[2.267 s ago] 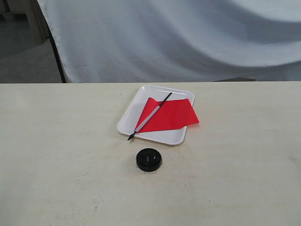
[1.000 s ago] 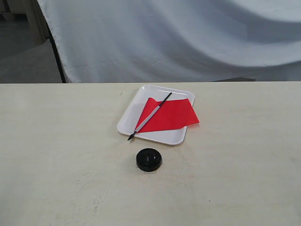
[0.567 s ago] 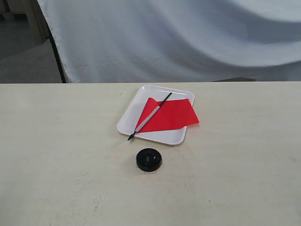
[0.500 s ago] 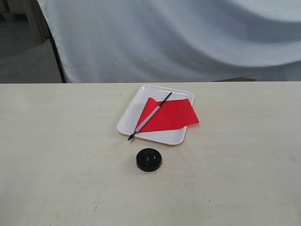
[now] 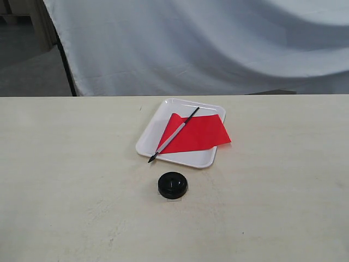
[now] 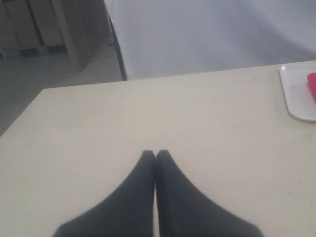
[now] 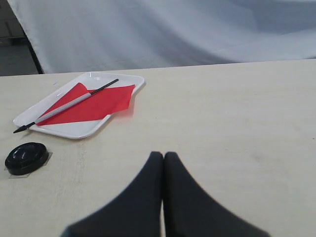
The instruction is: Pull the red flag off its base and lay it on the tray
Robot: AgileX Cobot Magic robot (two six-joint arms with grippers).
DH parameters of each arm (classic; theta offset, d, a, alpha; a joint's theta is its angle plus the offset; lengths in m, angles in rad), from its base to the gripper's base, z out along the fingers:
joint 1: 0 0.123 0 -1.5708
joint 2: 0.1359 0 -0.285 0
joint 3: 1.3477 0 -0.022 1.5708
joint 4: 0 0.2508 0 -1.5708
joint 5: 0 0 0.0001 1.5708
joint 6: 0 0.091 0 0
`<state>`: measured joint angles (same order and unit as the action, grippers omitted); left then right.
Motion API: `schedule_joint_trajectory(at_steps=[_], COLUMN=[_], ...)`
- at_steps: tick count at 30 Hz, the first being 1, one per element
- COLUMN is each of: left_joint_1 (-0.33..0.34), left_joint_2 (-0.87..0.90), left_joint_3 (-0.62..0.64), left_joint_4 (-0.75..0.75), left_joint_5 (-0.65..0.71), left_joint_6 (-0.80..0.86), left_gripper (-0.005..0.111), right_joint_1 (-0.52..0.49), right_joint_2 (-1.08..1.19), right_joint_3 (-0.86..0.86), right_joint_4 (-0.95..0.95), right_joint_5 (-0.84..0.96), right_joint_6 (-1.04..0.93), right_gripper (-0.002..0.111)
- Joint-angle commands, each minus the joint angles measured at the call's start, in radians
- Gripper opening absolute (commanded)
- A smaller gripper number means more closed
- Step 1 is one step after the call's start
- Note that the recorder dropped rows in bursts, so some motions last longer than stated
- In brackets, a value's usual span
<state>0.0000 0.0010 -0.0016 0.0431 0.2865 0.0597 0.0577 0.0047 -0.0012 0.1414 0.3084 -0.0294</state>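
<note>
The flag [image 5: 199, 134] is plain bright red, with no picture on it. Its pole [image 5: 173, 134] is black at both ends and pale grey in the middle. The tray [image 5: 148, 143] is white all over. The base [image 5: 173, 185] is shiny black. The worktop [image 5: 65, 180] is pale cream with faint darker smudges. The cloth [image 5: 207, 43] hanging behind is a soft grey-white with no print. The left end effector [image 6: 155, 154] and the right end effector [image 7: 163, 156] are both dark, nearly black.

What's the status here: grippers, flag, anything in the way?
Left gripper and right gripper shut, empty. Flag lying on tray, pole tip over rim. Base bare, apart from tray. No obstruction seen.
</note>
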Motion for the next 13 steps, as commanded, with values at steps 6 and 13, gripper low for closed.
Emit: schedule_joint_trajectory(at_steps=[6,13], left_joint_1=[0.000,-0.004], left_joint_2=[-0.001,-0.001], left_joint_3=[0.002,0.002], left_joint_4=[0.005,0.005], left_joint_5=[-0.004,-0.004], left_joint_6=[-0.003,-0.003], left_gripper=[0.000,0.000], right_joint_1=[0.004,0.004], right_joint_2=[-0.005,-0.005], right_joint_3=[0.001,0.001], right_joint_4=[-0.007,-0.007], right_joint_5=[0.004,0.004], right_joint_6=[-0.004,-0.004], right_gripper=[0.000,0.000])
